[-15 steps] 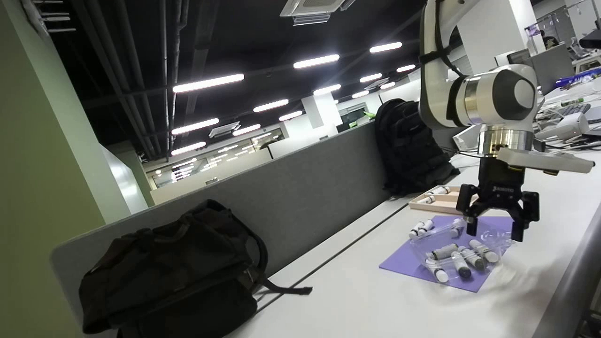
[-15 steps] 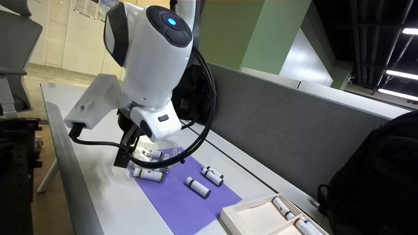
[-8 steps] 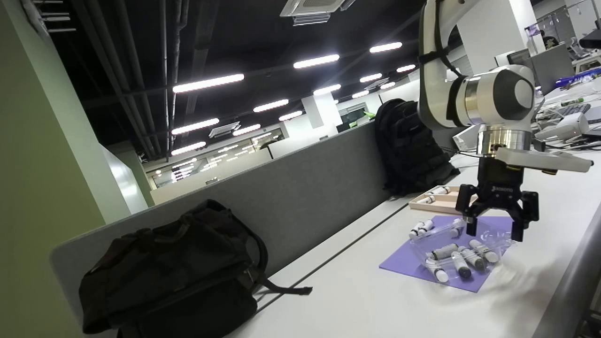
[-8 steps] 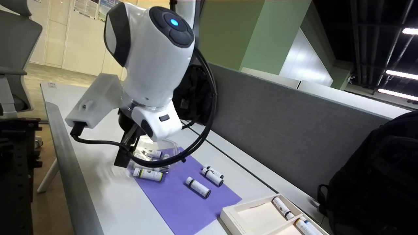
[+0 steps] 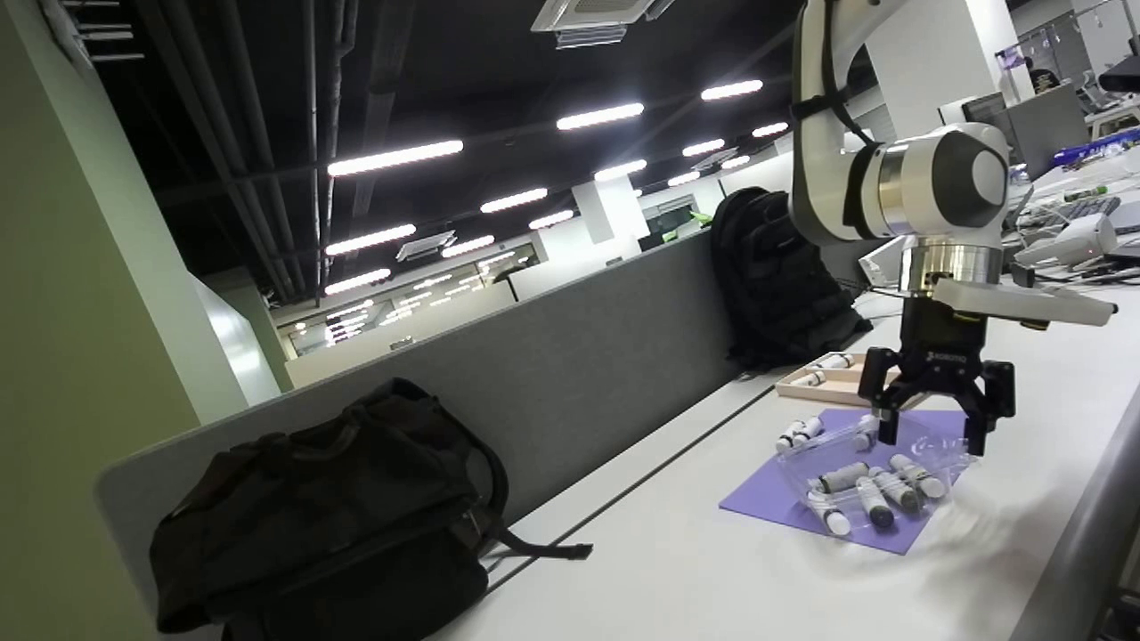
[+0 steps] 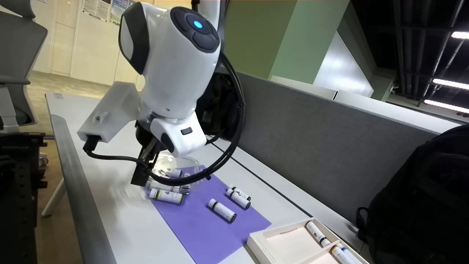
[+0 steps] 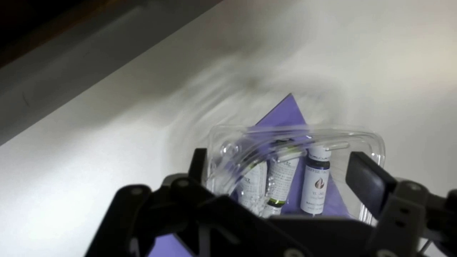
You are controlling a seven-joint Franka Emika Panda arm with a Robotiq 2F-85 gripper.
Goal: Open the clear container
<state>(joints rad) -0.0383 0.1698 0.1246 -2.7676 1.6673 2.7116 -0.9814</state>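
Observation:
The clear container (image 5: 806, 450) lies on the purple sheet (image 5: 757, 500), with several white-labelled vials (image 5: 875, 503) showing in or through it. In an exterior view, the container (image 6: 196, 167) is partly hidden by the arm and cable. Glare and transparency make it impossible to tell how its lid stands. My gripper (image 5: 932, 436) is open and empty, pointing down over one end of the container. In the wrist view, the gripper (image 7: 282, 171) has its fingers wide apart, with the container's rim (image 7: 376, 142) and vials (image 7: 316, 185) seen between them. No contact with the container is visible.
A shallow pale box (image 6: 271, 253) with vials stands beside the sheet. Loose vials (image 6: 222, 210) lie on the sheet outside the container. A grey partition (image 5: 606, 374) runs along the back of the white table, with black backpacks (image 5: 329, 516) against it. The table's front edge (image 6: 78, 205) lies opposite.
My open gripper has shifted slightly, a little to the left in one exterior view and slightly right and up in the other. The container and vials have not moved.

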